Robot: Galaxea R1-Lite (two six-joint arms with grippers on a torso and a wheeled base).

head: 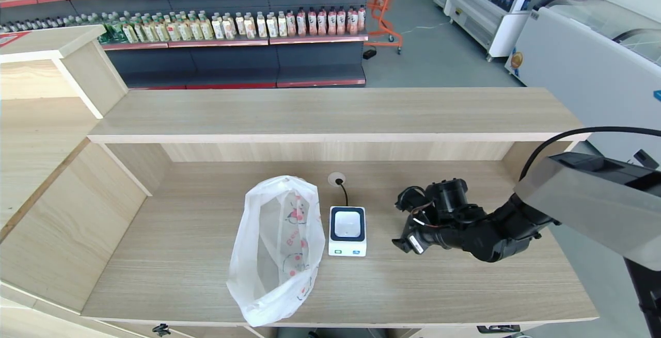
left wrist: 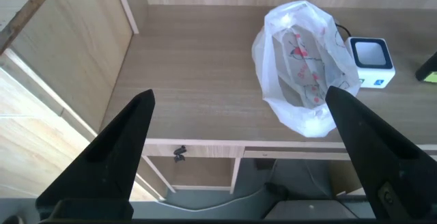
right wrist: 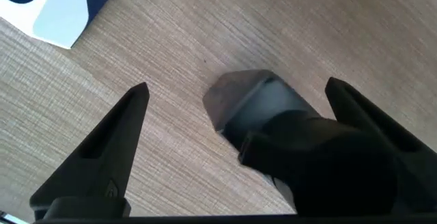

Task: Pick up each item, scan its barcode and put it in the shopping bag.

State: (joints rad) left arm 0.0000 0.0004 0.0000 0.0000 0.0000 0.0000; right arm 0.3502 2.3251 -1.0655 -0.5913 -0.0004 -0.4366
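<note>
Hovering low over the table (head: 181, 245), the right gripper (head: 406, 222) sits beside the scanner (head: 347, 229).

The right gripper's fingers (right wrist: 109, 156) are released, spread wide above the wood grain, with the white scanner just off to the robot's left of them. The scanner's dark window faces up, and its black cable (head: 342, 192) runs back to a round hole in the table. Just beside the scanner, on its left, the shopping bag (head: 279, 245) lies slumped. It is thin white plastic with red print and reaches to the table's near edge. The left gripper (left wrist: 240, 95) hangs high in front of the table's near edge, well apart from the bag, its fingers likewise released.
</note>
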